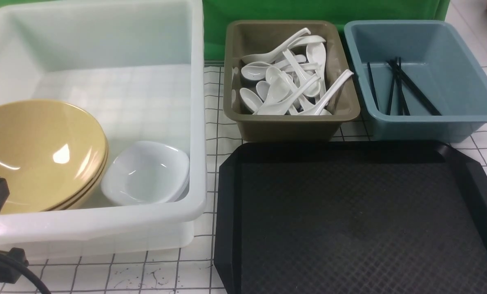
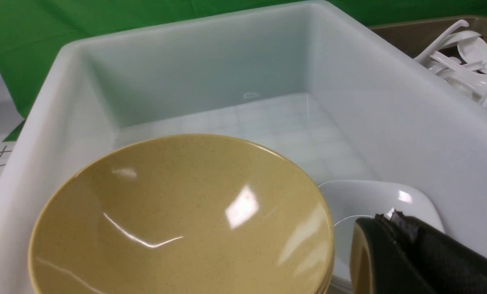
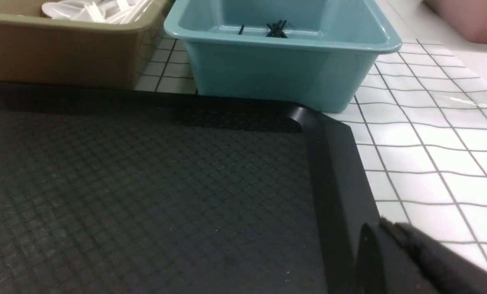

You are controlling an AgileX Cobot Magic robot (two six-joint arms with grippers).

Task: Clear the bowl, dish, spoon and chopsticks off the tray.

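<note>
Left gripper (image 2: 394, 253) only showed as a dark finger cut off at the frame edge above the bowl (image 1: 35, 153), so I couldn't tell if it was open or closed; same for the right gripper (image 3: 411, 261) by the tray (image 1: 358, 220) rim. Bowl and dish (image 1: 147, 173) sat side by side in the white tub (image 1: 104, 53); spoons (image 1: 288, 77) filled the olive tub (image 1: 284, 122), chopsticks (image 1: 398, 85) lay in the blue tub (image 1: 452, 122)

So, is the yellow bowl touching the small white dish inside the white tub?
Cannot tell. In the front view the bowl and the dish sit side by side, rims very close. In the left wrist view the bowl's rim hides the spot where they would meet.
</note>
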